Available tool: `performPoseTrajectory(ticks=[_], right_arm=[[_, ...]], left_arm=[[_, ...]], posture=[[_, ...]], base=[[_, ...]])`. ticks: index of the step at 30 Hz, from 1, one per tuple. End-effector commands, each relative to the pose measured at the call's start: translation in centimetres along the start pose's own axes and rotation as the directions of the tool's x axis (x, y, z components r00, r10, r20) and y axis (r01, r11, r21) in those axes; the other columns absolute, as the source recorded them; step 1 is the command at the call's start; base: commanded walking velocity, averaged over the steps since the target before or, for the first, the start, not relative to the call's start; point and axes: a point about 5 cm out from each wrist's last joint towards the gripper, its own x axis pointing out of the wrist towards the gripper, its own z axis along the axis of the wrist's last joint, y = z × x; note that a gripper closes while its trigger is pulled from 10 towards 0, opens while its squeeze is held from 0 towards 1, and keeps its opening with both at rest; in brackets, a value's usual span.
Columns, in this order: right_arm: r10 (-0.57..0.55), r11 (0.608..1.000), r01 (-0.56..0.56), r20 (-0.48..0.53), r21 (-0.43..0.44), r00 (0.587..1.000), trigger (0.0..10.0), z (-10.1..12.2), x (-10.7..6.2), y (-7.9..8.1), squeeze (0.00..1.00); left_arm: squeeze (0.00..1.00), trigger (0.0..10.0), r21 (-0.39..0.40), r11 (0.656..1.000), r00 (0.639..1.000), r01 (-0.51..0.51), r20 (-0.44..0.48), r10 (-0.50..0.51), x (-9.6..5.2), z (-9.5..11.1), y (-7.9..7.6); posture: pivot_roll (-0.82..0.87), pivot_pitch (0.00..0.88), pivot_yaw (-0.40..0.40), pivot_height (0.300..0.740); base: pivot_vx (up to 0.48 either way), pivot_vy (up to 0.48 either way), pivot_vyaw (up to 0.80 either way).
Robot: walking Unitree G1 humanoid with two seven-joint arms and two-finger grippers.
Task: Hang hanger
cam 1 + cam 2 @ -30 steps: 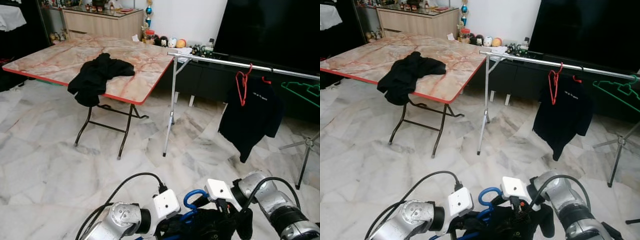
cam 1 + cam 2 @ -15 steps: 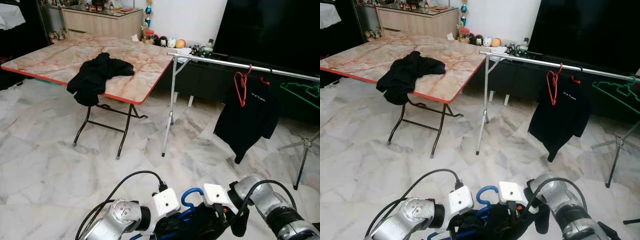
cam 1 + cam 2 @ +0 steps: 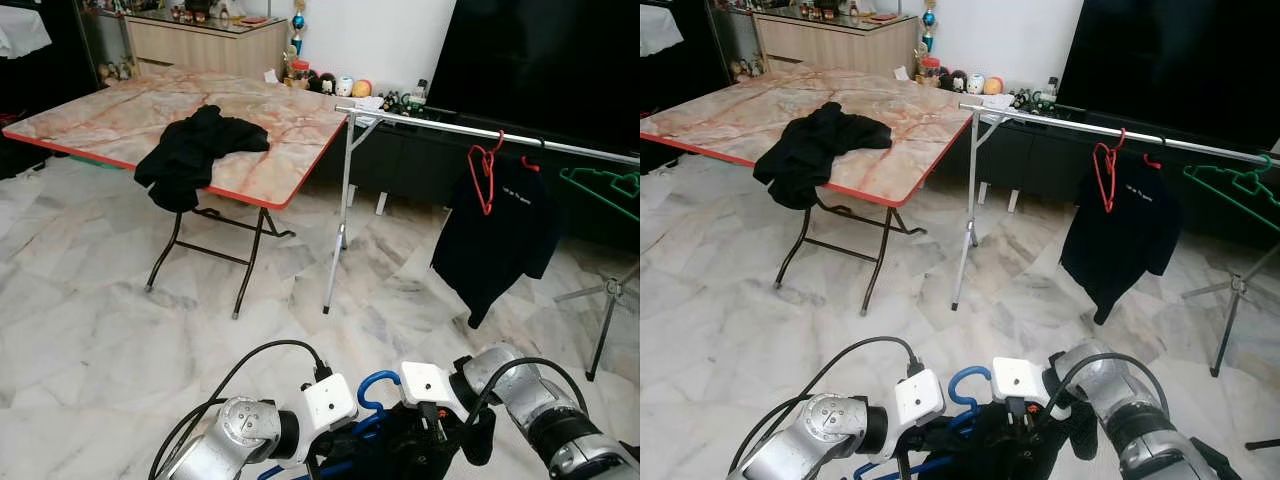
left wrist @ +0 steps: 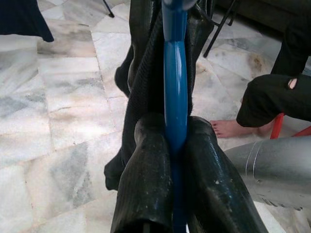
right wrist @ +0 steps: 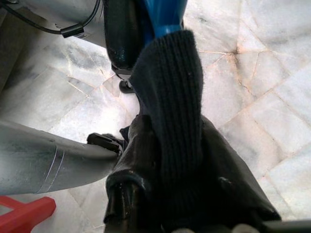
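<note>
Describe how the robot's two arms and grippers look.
Both arms are silver metal cylinders with ribbed joints. The left arm carries a looping black cable, and so does the right arm. Each wrist bears a white square camera block. The left gripper and the right gripper each have two thick, scuffed black fingers.

A marble-patterned folding table [image 3: 120,125] with a red edge stands on the pale marble floor [image 3: 90,330]. A crumpled black garment [image 3: 190,152] lies at its near edge, partly hanging over.

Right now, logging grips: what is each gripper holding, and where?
Left gripper clamps the blue hanger on its bar. Right gripper pinches the black garment's ribbed edge.
</note>
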Motion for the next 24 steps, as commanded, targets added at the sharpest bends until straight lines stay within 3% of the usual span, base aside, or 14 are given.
performPoseTrajectory(ticks=[1,21,22,23,24], right_arm=[[0.060,0.997,-0.061,-0.021,-0.040,0.998,0.0,0.6,1.6,0.3,0.00],[0.094,0.995,-0.095,-0.027,-0.039,0.995,0.0,-0.2,2.1,1.3,0.00],[0.089,0.995,-0.090,-0.033,-0.037,0.996,0.0,-0.3,2.1,1.3,0.00],[0.087,0.995,-0.088,-0.043,-0.039,0.995,0.0,-0.4,2.1,1.3,0.00],[0.084,0.995,-0.086,-0.050,-0.040,0.995,0.0,-0.5,2.2,1.3,0.00]], left_arm=[[0.00,10.0,0.128,0.992,0.994,0.021,0.104,-0.035,0.8,3.6,-0.2],[0.00,10.0,0.119,0.992,0.993,0.047,0.097,-0.059,1.1,3.2,-0.2],[0.41,10.0,0.114,0.992,0.993,0.051,0.101,-0.063,1.1,3.2,-0.3],[1.00,10.0,0.109,0.992,0.992,0.058,0.104,-0.069,1.2,3.1,-0.3],[1.00,10.0,0.104,0.992,0.992,0.069,0.102,-0.080,1.2,3.0,-0.5]], posture=[[0.17,0.000,-0.124,0.740],[0.15,0.000,-0.103,0.740],[0.15,0.000,-0.102,0.740],[0.15,0.000,-0.101,0.740],[0.15,0.000,-0.099,0.740]], base=[[0.000,0.000,0.00],[0.000,0.000,0.00],[0.000,0.000,0.00],[0.000,0.000,0.00],[0.000,0.000,0.00]])
